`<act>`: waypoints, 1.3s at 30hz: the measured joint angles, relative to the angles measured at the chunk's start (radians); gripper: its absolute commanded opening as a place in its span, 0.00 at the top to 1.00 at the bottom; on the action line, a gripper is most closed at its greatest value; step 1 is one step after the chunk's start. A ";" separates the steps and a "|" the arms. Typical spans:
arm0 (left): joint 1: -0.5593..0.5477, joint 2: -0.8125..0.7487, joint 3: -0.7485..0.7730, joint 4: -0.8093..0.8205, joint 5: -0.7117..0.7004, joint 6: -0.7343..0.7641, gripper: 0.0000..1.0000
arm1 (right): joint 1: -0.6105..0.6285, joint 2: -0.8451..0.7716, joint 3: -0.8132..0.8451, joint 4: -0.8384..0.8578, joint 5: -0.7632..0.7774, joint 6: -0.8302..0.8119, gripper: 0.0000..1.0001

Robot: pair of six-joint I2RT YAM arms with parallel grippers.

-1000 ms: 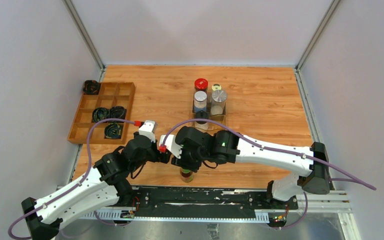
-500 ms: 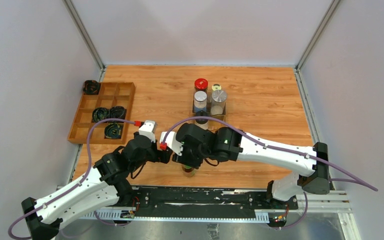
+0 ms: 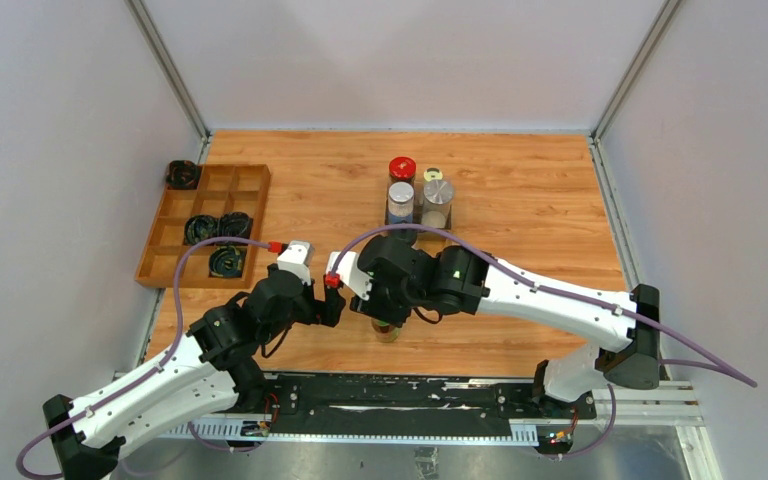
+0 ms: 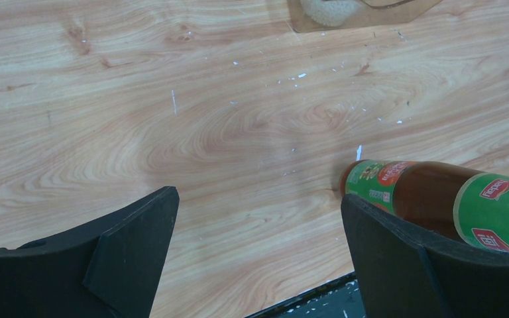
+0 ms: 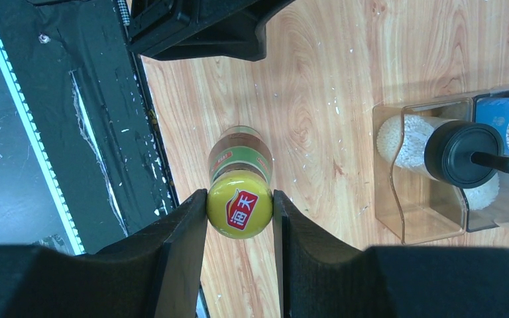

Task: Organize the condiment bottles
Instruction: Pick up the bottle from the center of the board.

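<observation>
Between the right gripper (image 5: 238,199) fingers: glossy yellow cap of the brown sauce bottle (image 5: 240,156), pinched from both sides, body hanging straight below the claw. Bottle is at the near edge of the wooden table (image 3: 540,200), just beside the black base rail (image 5: 73,132); can't tell if its base touches the wood. Round glass body, green and red label. Bare wood between it and the clear plastic rack (image 5: 424,225), where the black-capped jar (image 5: 467,156) sits. Left gripper (image 4: 258,202) spread wide, empty, well above bare wood, bottle just beside one finger. Right arm stretched to centre, wrist pointing down; left arm bent inward
</observation>
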 measured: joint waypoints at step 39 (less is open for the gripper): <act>0.000 0.000 -0.006 0.000 0.001 -0.001 0.00 | -0.187 0.022 0.119 -0.095 -0.195 0.041 0.70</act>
